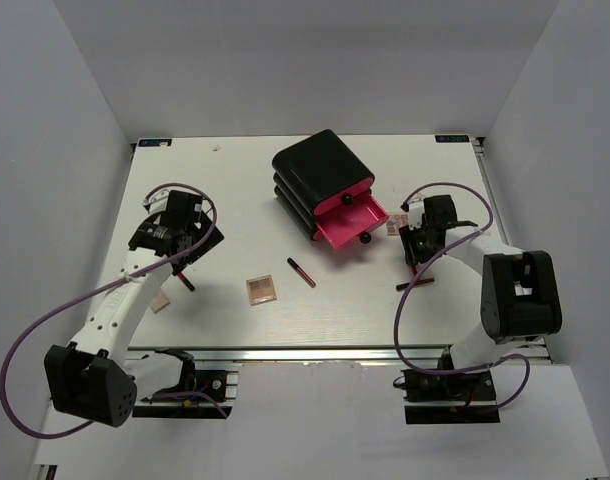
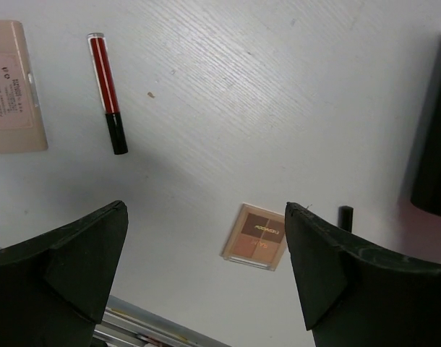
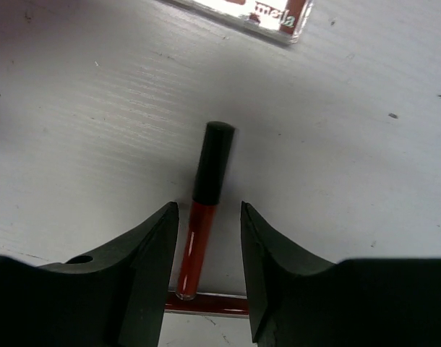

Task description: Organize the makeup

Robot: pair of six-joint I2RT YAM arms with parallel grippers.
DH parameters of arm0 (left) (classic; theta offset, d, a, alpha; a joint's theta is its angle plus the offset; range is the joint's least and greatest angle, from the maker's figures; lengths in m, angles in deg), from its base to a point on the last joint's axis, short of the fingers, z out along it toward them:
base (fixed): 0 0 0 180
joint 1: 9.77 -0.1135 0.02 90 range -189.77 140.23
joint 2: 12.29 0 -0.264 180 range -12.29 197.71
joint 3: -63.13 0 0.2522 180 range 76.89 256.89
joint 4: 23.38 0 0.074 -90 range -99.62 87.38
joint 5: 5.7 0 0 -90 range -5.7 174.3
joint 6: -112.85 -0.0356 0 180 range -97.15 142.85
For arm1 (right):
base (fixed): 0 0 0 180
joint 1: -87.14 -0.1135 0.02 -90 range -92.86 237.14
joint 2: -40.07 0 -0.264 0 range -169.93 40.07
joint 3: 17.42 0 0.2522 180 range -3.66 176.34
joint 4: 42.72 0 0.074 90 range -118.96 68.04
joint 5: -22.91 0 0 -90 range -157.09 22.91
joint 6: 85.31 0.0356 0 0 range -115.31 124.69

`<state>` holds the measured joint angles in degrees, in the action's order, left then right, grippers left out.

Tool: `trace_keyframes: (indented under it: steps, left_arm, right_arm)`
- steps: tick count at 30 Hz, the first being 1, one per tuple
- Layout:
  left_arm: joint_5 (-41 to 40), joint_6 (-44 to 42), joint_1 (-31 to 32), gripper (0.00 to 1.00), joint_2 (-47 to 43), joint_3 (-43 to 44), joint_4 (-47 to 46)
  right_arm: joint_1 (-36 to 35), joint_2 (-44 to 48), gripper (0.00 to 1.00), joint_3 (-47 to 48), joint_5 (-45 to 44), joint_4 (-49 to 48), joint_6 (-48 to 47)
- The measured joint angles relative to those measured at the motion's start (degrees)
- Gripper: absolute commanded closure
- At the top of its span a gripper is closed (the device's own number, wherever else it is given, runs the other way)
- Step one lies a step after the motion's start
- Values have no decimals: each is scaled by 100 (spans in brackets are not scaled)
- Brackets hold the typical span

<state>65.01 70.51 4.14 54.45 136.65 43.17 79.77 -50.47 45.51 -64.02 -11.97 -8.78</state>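
**A:** so what's the right gripper [image 3: 208, 211] up to?

**B:** jaws are narrow, straddling a thin red lip-gloss stick with a black cap [image 3: 212, 163] that's lying flat on the white table [image 3: 365, 144]. There's a sliver of gap on one side, so it's not pinched yet.

**A:** and the left gripper [image 2: 204, 210]?

**B:** spread wide, holding nothing, to the left of a small square brown-toned palette [image 2: 255, 244]. Another red-and-black stick [image 2: 107, 94] lies off to the side.

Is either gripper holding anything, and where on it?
Nothing held yet. The right gripper straddles the lip gloss stick at its red barrel; the left gripper is empty.
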Motion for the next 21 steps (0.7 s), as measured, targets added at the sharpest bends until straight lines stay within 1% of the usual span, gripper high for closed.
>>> trace_keyframes:
  steps: [3,6,9,10,12,13,15,18,21]
  left_arm:
    - [-33,0,-90,2,-127,-214,9]
    - [-31,-24,-249,2,-140,-310,44]
    - [-33,-68,-413,2,-140,-315,66]
    - [-31,-76,-468,2,-142,-317,68]
    - [-31,-92,-573,2,-155,-326,68]
    - [-26,-105,-619,2,-170,-341,61]
    - [7,-122,-748,2,-214,-415,52]
    - [107,-153,-1056,2,-236,-546,44]
    - [330,-192,-1547,2,-232,-654,33]
  right_arm:
    - [-90,-90,57,-33,-26,-59,11]
    - [-151,-107,61,-33,-37,-133,46]
    - [-181,-133,71,-33,-33,-210,87]
    - [-181,-133,77,-33,-35,-232,105]
    - [-179,-136,85,-33,-35,-256,111]
    - [-173,-136,93,-35,-35,-260,118]
    - [-136,-136,100,-35,0,-269,127]
    - [20,-131,100,-31,146,-264,122]
    - [282,-85,100,55,520,-186,50]
